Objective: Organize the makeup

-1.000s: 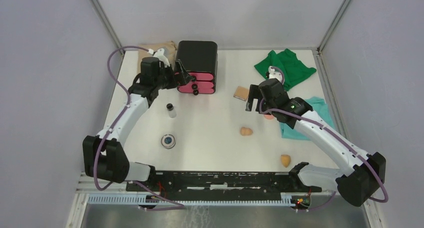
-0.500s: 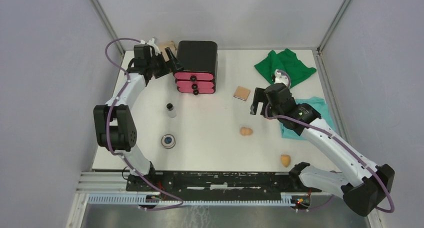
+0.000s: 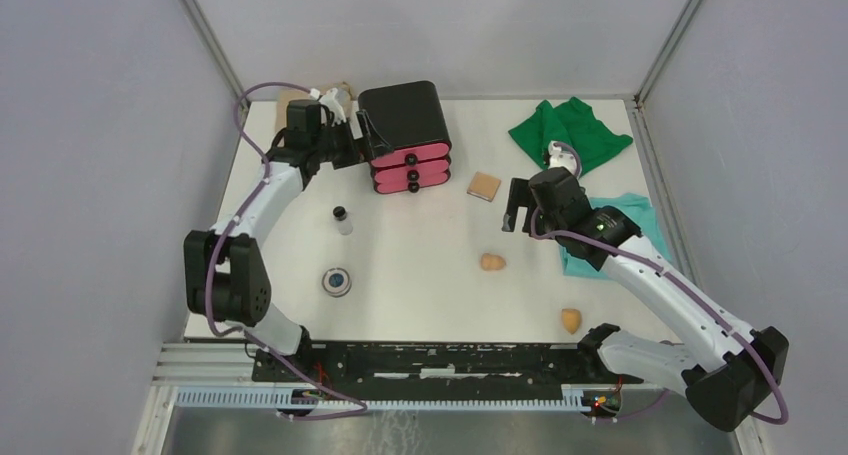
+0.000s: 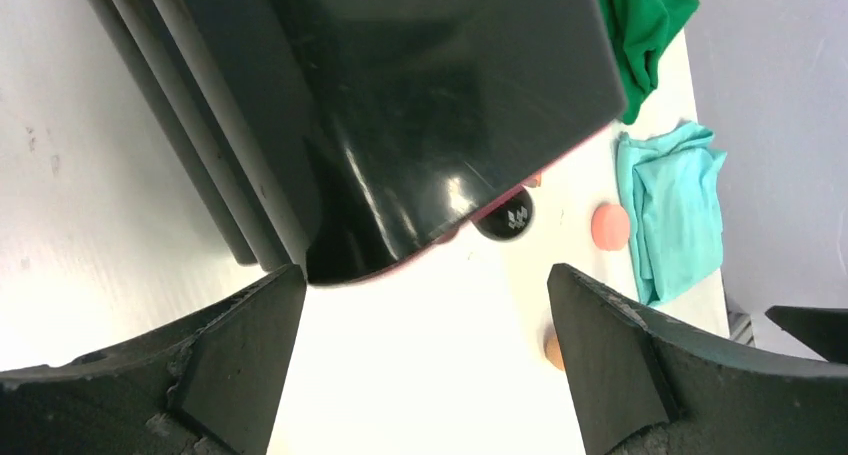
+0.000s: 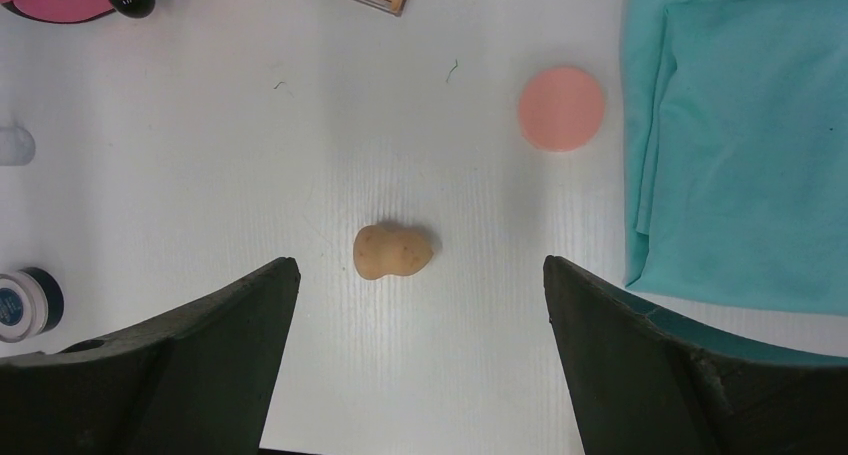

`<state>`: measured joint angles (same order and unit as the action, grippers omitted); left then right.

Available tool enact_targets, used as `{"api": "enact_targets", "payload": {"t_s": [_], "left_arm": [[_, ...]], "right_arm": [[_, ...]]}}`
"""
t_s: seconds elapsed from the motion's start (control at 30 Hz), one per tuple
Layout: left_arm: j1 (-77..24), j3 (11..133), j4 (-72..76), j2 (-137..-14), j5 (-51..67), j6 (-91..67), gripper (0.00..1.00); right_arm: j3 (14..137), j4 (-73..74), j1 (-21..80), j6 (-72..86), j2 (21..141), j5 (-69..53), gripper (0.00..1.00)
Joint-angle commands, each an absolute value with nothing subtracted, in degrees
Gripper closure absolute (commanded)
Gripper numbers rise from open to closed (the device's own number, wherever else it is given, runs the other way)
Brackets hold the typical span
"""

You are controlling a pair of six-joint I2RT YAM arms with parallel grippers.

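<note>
My left gripper (image 4: 422,310) has its fingers spread wide at the left side of the glossy black box with pink drawers (image 3: 402,120), one box corner between them; I cannot tell if they touch it. My right gripper (image 5: 420,273) hangs with jaws apart over a tan egg-shaped sponge (image 5: 395,252) on the white table (image 3: 420,275). The flat pink round piece (image 5: 561,108) lies just beside the teal folded cloth (image 5: 740,135). The tan square pad (image 3: 484,186) sits right of the box, the second tan sponge (image 3: 570,320) near the front edge, and the small black-capped jar (image 3: 342,218) and round silvery compact (image 3: 337,280) lie on the left.
</note>
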<state>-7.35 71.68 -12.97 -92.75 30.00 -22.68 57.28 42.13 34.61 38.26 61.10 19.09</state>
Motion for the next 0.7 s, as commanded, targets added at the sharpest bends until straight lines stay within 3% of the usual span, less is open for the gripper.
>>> {"api": "enact_targets", "payload": {"t_s": [0.0,0.2,0.37,0.67], "left_arm": [[-9.9,72.3,-15.6,-82.3,17.7,-21.0,0.02],[-28.4,73.1,-24.1,-76.7,-12.5,-25.2,0.03],[-44.0,76.1,-32.7,-83.5,-36.5,-36.8,0.00],[-45.9,87.5,-40.2,-97.3,-41.8,-47.0,0.05]], "right_arm": [[58.4,41.1,34.7,37.5,61.5,19.2,0.00],[58.0,40.0,34.6,37.4,61.5,20.0,0.00],[58.5,41.6,34.6,37.3,61.5,22.9,0.00],[58.3,43.4,34.6,38.0,59.4,23.1,0.00]]}}
